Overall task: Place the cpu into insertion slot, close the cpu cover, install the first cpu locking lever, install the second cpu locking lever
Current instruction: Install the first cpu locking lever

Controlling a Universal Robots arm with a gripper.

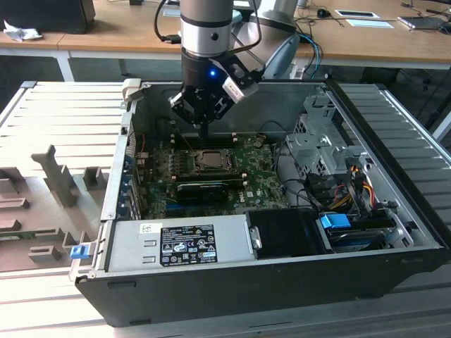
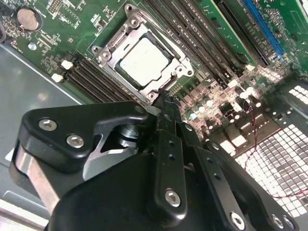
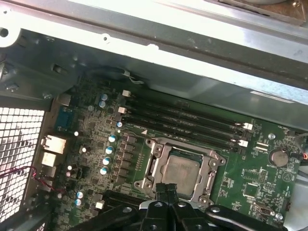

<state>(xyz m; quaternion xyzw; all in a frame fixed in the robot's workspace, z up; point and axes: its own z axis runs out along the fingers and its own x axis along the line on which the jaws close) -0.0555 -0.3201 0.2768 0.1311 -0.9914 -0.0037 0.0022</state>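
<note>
The cpu (image 1: 210, 159) (image 2: 143, 60) (image 3: 180, 169) lies flat in the insertion slot (image 2: 103, 54) (image 3: 144, 183) on the green motherboard inside the open computer case. The cpu cover (image 2: 179, 61) (image 3: 157, 155) lies down over it, framing its pale metal top. My gripper (image 1: 204, 136) (image 2: 165, 98) (image 3: 166, 186) hangs well above the socket area. Its black fingers (image 3: 161, 188) are pressed together with nothing between them, and their tips are in the air, well above the socket frame.
Rows of black memory slots (image 3: 192, 120) flank the socket. A long black card (image 1: 210, 189) lies nearer the exterior view's bottom. The power supply (image 1: 176, 243) and a drive cage with cables (image 1: 338, 183) fill the case's front and right. Case walls (image 1: 120, 169) surround the board.
</note>
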